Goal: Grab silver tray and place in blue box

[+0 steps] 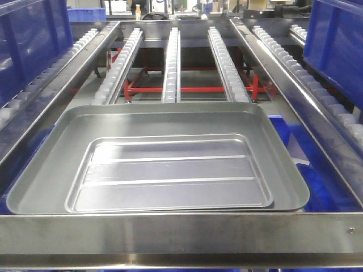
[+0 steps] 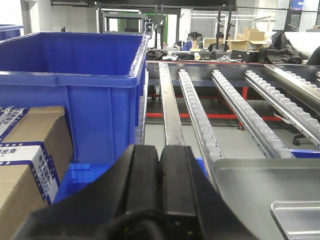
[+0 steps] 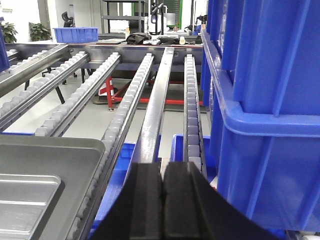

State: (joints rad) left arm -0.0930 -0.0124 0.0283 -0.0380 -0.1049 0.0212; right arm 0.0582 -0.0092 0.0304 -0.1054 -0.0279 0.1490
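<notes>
The silver tray (image 1: 170, 170) nests inside the grey tray (image 1: 45, 164), awaiting pickup; the blue box (image 2: 100, 115) stands open left of that tray. The left pincer (image 2: 160, 150) and right pincer (image 3: 162, 170) are pressed together, empty.

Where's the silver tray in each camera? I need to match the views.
Front view: silver tray lower centre, lying inside the grey tray.
Left wrist: silver tray corner at bottom right.
Right wrist: silver tray corner at bottom left.
Shared landmark: the grey tray beneath it, seen in all three.
</notes>
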